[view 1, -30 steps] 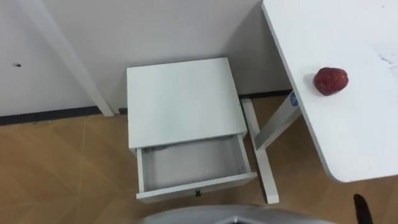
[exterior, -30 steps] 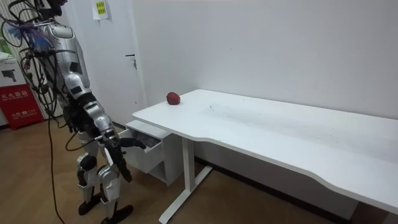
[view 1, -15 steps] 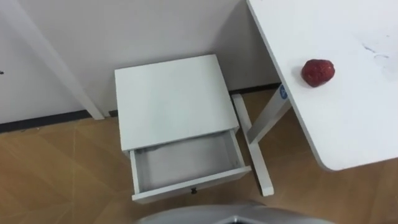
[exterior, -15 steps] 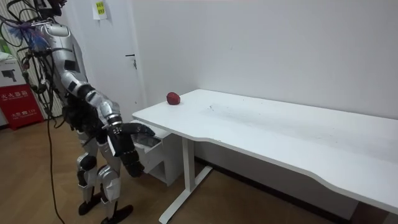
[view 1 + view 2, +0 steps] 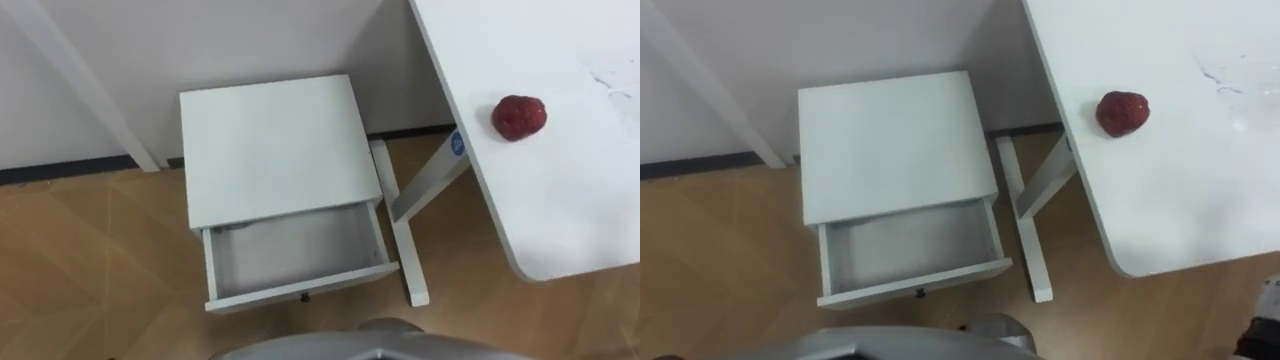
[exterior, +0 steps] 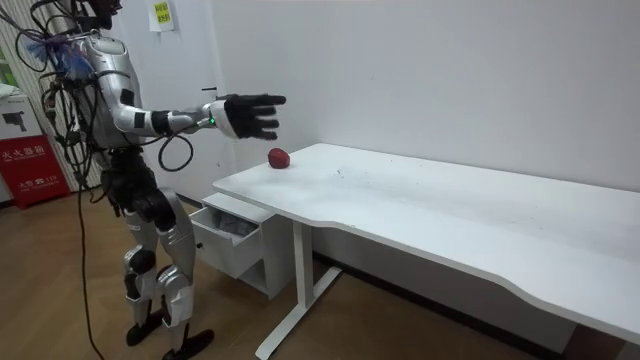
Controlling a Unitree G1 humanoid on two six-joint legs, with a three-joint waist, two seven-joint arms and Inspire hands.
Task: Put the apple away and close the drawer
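Note:
A dark red apple [image 5: 519, 117] [image 6: 279, 158] lies near the left corner of the white table [image 5: 560, 210]. To its left, down on the floor, stands a small white cabinet [image 5: 268, 140]. Its drawer [image 5: 290, 252] is pulled out and holds nothing. I stand in front of the cabinet, by the table's end. In the room view my right hand [image 6: 243, 115] is held out at shoulder height with its fingers spread open, up and to the view's left of the apple, apart from it.
The table's white leg and foot [image 5: 400, 245] stand just right of the drawer. A white door frame [image 5: 85, 95] slants along the wall at left. Wood floor [image 5: 90, 270] lies left of and in front of the cabinet.
My right arm has swung up from beside the drawer to shoulder height, hand open toward the apple. The eye view has shifted slightly; apple and drawer have not moved.

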